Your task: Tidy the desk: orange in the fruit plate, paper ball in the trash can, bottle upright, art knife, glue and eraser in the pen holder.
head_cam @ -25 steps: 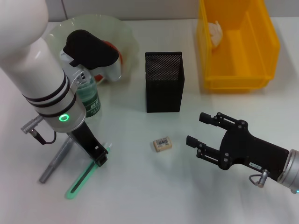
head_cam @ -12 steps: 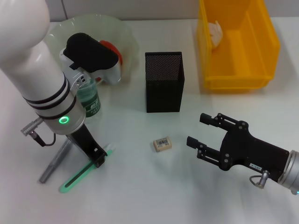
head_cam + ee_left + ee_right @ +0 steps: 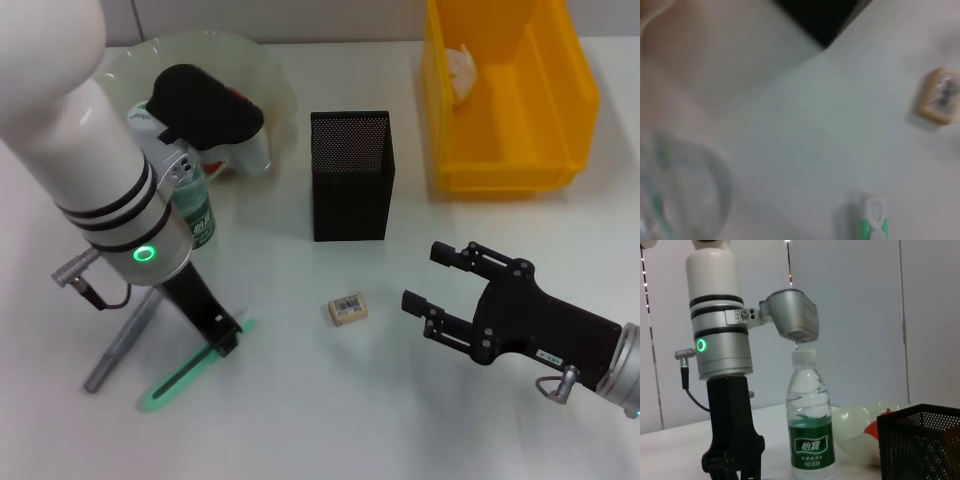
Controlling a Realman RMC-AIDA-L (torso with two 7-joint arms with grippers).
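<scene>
My left gripper (image 3: 218, 338) points down onto the green art knife (image 3: 195, 365), which lies flat on the desk; the knife's white tip (image 3: 873, 214) shows in the left wrist view. A grey glue stick (image 3: 116, 345) lies just left of it. The bottle (image 3: 196, 212) stands upright behind the left arm, also seen as the bottle (image 3: 810, 435). The eraser (image 3: 347, 308) lies mid-desk in front of the black mesh pen holder (image 3: 350, 175). The orange (image 3: 243, 97) sits in the pale green plate (image 3: 205, 55), mostly hidden. The paper ball (image 3: 462, 65) lies in the yellow bin (image 3: 560, 110). My right gripper (image 3: 437, 285) hovers open, right of the eraser.
The left arm's wrist hangs over the bottle cap (image 3: 802, 357) and the plate's near edge. The pen holder (image 3: 920, 440) stands between plate and yellow bin. Bare desk lies in front of the eraser (image 3: 940, 95) and around the right gripper.
The left gripper has shifted slightly right over the art knife, and the knife has turned and slid a little with it. The right arm has held still.
</scene>
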